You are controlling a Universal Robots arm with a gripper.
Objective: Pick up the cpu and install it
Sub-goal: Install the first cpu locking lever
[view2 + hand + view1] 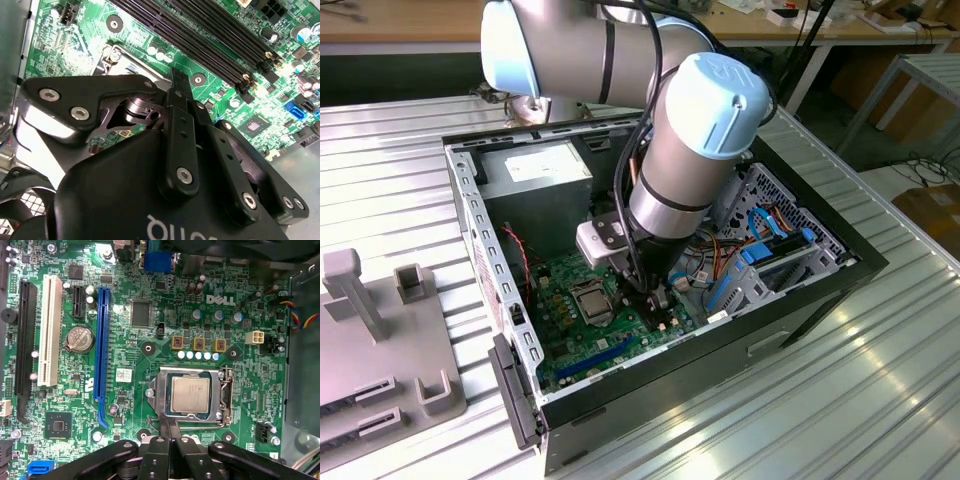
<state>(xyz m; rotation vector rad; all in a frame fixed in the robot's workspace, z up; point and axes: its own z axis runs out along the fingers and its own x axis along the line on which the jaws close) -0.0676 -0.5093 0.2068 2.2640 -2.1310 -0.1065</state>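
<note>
Gripper (170, 432): fingers pressed together into one thin tip, nothing between them; the tip rests at the edge of the socket frame, just beside the cpu.
Cpu (190, 394): lies flat and square inside the socket frame (222, 395), silver top up, apparently already seated where it belongs.
Why so: the closed tip probably serves as a narrow prod at the frame or its lever, not as a clamp.
Motherboard (150, 340): green, flat on the case floor, with the blue slot (102, 340) and coin battery (80, 338) well away from the socket.
Arm pose: in the exterior view the wrist (690, 150) plunges steeply into the open computer case (800, 300), tool pointing down at the board.
</note>
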